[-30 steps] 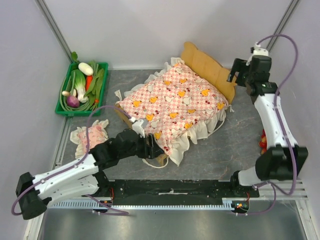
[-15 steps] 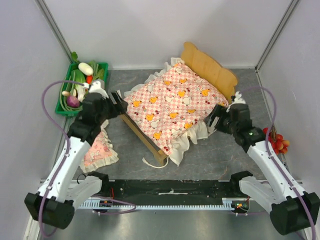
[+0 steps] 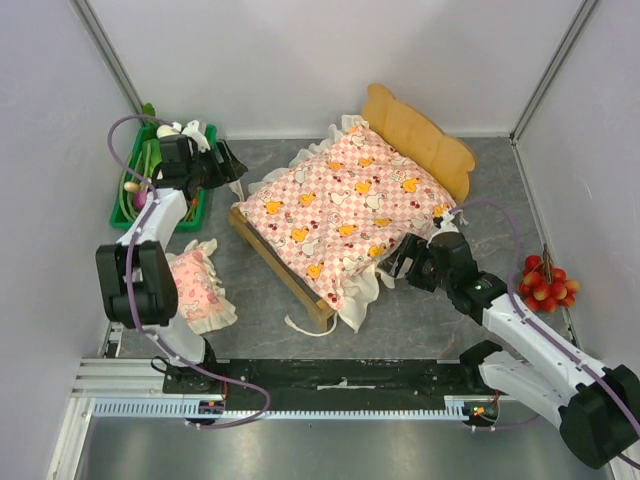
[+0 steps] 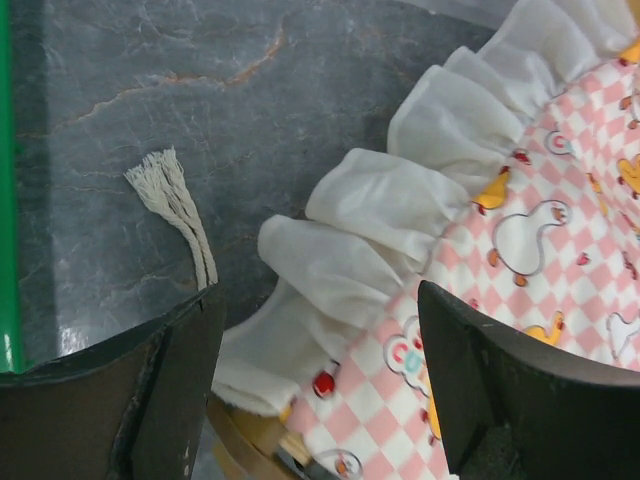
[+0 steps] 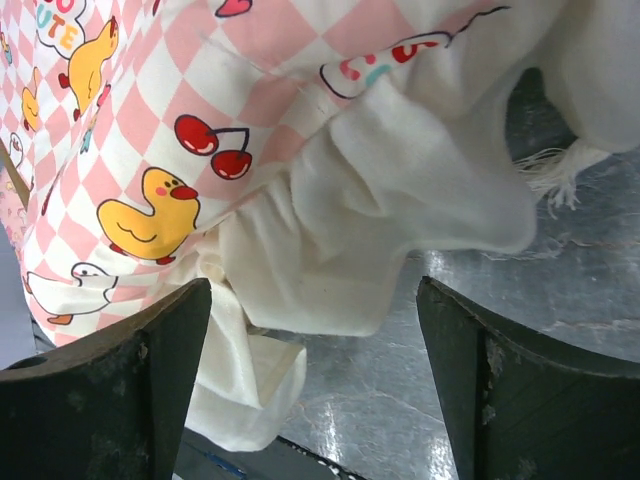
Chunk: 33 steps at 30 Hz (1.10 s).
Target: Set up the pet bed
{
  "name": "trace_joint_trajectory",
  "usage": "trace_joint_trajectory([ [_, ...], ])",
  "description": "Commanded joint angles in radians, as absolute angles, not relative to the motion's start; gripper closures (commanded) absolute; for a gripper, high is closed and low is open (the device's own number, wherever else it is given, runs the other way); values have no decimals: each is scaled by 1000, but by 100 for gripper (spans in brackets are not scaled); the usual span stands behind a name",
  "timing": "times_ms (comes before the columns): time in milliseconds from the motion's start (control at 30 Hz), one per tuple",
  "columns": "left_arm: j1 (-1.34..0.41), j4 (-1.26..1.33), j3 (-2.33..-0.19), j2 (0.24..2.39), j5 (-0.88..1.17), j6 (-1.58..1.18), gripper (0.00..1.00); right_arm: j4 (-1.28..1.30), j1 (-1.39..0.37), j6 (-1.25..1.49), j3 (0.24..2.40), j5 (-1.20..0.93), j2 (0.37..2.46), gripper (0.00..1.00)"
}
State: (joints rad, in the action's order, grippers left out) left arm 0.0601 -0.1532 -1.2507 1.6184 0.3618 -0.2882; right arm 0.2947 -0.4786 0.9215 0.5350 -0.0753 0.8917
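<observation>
— Left side first. What is the gripper doing?

— Your left gripper (image 4: 320, 300) is spread wide with nothing in it. The pet bed (image 3: 278, 266) lies between your two grippers, and the left one hangs over a foot-end corner of it. In the left wrist view the white frill (image 4: 370, 205) of the mattress (image 4: 530, 240) fills the gap between your fingers (image 4: 165, 400). A sliver of pale wood frame shows low in that gap. I cannot tell whether either finger touches the frill.

— Anything beside it?

— A frayed cord end (image 4: 165, 185) lies on the table (image 3: 420, 320) just ahead of your left-hand finger. The green tray (image 3: 118, 212) of vegetables sits just beside the gripper on that same side. The small pink pillow (image 3: 195, 285) is well back from the gripper, next to your left arm's elbow.

— And the right?

— Your right gripper (image 5: 315, 290) is parted too and grips nothing. It sits at the bed's long side, with the mattress edge directly ahead of its fingers. The frill droops into the gap between them, above the table. The bed's headboard (image 3: 412, 130) stands upright well beyond this gripper, at the far end. A bunch of red fruit (image 3: 545, 283) lies behind the gripper, off to the arm's right and apart from the bed.
</observation>
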Motion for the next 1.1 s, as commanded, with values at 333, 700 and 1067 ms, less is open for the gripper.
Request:
trace_joint_trajectory([
  [333, 109, -5, -1253, 1905, 735, -408, 18, 118, -474, 856, 649, -51, 1178, 5],
  [700, -23, 37, -987, 1749, 827, -472, 27, 117, -322, 738, 721, -86, 1258, 19],
  [1067, -389, 103, -720, 1459, 571, -632, 28, 238, -249, 526, 989, -275, 1469, 22],
])
